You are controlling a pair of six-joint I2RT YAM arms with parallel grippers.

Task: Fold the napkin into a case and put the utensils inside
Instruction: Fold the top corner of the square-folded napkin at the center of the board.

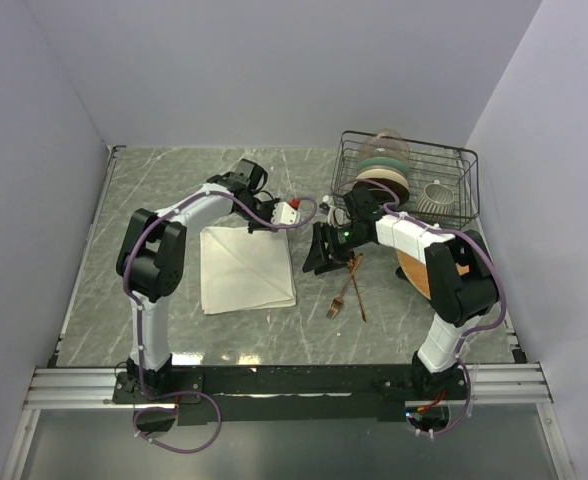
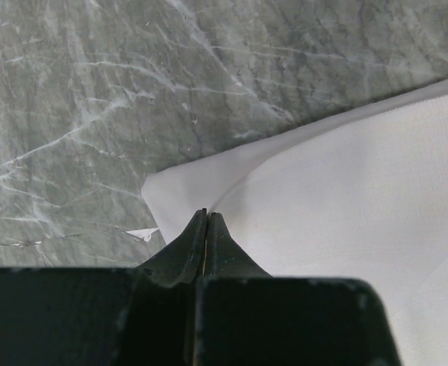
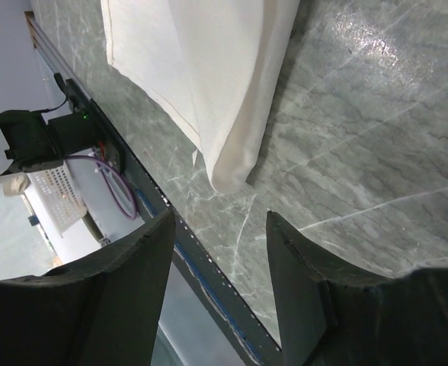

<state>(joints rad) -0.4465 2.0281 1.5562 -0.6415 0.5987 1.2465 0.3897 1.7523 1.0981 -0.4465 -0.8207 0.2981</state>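
Note:
The cream-white napkin (image 1: 246, 270) lies flat on the marble table, with diagonal creases across it. My left gripper (image 1: 286, 216) is at its far right corner. In the left wrist view its jaws (image 2: 207, 214) are pressed together on the napkin (image 2: 346, 198), and a ridge of cloth runs out from the tips. My right gripper (image 1: 324, 256) hangs open just right of the napkin, with nothing between its fingers (image 3: 220, 229). A rolled corner of the napkin (image 3: 232, 164) lies just ahead of them. The copper fork and spoon (image 1: 350, 285) lie crossed on the table to its right.
A black wire dish rack (image 1: 444, 160) with plates and a bowl stands at the back right. An orange woven mat (image 1: 417, 272) lies under the right forearm. Grey walls close in both sides. A metal rail (image 1: 274, 380) runs along the near edge.

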